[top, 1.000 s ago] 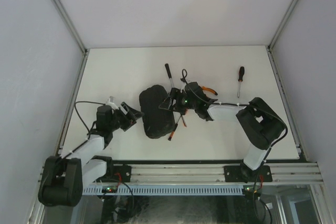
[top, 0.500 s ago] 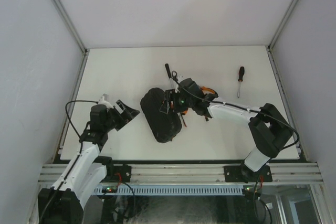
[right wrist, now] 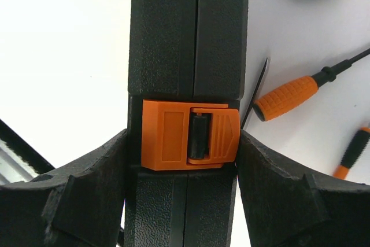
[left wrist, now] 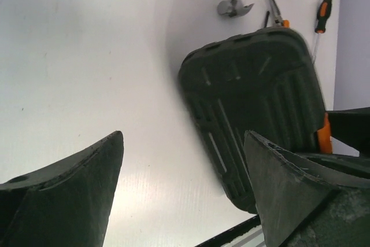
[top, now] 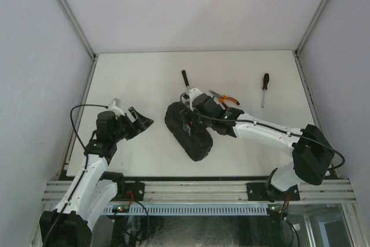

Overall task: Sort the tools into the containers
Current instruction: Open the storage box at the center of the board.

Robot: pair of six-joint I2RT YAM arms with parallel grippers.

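- The black tool case (top: 196, 143) sat near the middle of the white table (top: 133, 79), its long axis running from about 11 to 5 o'clock in the top view.
- Its two halves were closed together, with the orange latch (right wrist: 191, 134) lying across the seam.
- The right gripper (right wrist: 184, 137) had hold of the case at the latch edge. Its jaws stood fairly wide, one finger (right wrist: 92, 177) pressed against each flat side and the latch between them.
- The left gripper (top: 139, 122) hung at 9 o'clock of the case, clearly apart from it. Its jaws were spread wide with only bare table between them, gripping nothing.
- The hammer (top: 185, 82) lay at 12 o'clock of the case, with its handle pointing away to 12.
- The orange-handled pliers (top: 228, 100) lay at about 1 o'clock, just beyond the right arm's wrist.
- A lone screwdriver (top: 264, 88) lay well apart at 2 o'clock, near the table's right edge.
- In the right wrist view, two slim orange-handled screwdrivers (right wrist: 286, 98) lay on the table just beside the case at 3 o'clock.
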